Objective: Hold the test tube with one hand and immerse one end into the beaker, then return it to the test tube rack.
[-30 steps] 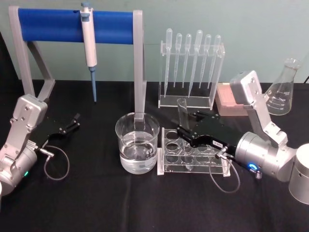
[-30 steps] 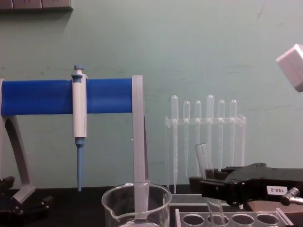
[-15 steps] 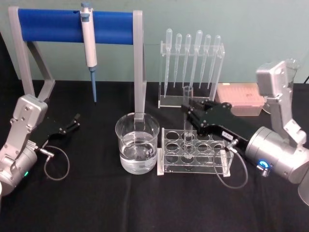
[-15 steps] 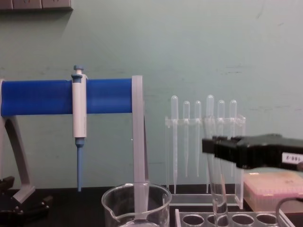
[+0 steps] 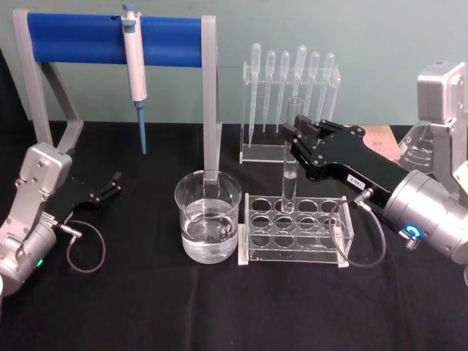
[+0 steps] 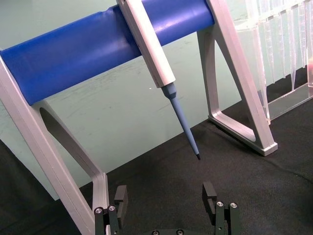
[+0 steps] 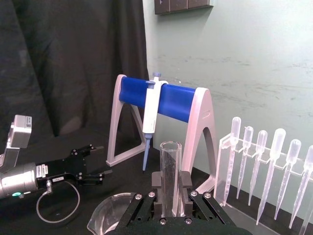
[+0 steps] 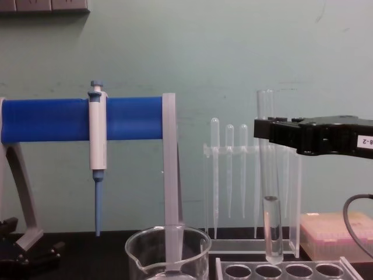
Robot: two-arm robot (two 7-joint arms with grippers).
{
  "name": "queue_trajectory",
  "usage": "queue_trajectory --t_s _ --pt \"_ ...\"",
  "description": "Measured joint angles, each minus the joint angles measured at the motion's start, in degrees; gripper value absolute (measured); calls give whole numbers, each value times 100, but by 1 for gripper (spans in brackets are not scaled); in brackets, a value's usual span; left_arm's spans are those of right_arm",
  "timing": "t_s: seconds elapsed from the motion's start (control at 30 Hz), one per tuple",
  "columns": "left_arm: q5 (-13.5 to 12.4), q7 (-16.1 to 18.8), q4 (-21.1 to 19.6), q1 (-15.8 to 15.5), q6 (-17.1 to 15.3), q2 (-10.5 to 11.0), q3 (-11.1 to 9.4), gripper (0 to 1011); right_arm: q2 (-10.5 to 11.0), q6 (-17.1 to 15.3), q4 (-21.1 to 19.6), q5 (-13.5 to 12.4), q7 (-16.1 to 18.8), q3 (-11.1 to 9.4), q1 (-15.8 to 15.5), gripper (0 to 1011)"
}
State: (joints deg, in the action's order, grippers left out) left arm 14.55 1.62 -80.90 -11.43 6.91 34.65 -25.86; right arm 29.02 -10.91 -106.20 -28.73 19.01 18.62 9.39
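My right gripper (image 5: pixel 297 139) is shut on the test tube (image 5: pixel 290 164), gripping it near the open top and holding it upright. In the chest view the test tube (image 8: pixel 270 198) hangs with its rounded bottom just above the clear holed rack (image 8: pixel 280 270); the right gripper (image 8: pixel 269 132) clamps it high up. The right wrist view shows the tube (image 7: pixel 170 176) standing between the fingers. The beaker (image 5: pixel 208 214), partly filled with clear liquid, stands left of the rack (image 5: pixel 294 232). My left gripper (image 5: pixel 111 186) rests open at the far left, nothing between its fingers (image 6: pixel 209 190).
A blue-barred stand (image 5: pixel 88 38) holding a pipettor (image 5: pixel 134 67) spans the back left, one leg right behind the beaker. A clear rack of plastic pipettes (image 5: pixel 289 102) stands behind the tube. A pink box (image 8: pixel 335 233) and a glass flask (image 5: pixel 414 150) are at the back right.
My right gripper has risen with the test tube, lifting it from tilted in the rack to upright with its bottom above the holes. The left arm has not moved.
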Motion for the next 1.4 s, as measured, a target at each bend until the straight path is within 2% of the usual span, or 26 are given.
queue_trajectory --t_s 1.4 --pt "0 0 0 0 0 0 0 1000 1 5 2 5 -3 5 -3 221"
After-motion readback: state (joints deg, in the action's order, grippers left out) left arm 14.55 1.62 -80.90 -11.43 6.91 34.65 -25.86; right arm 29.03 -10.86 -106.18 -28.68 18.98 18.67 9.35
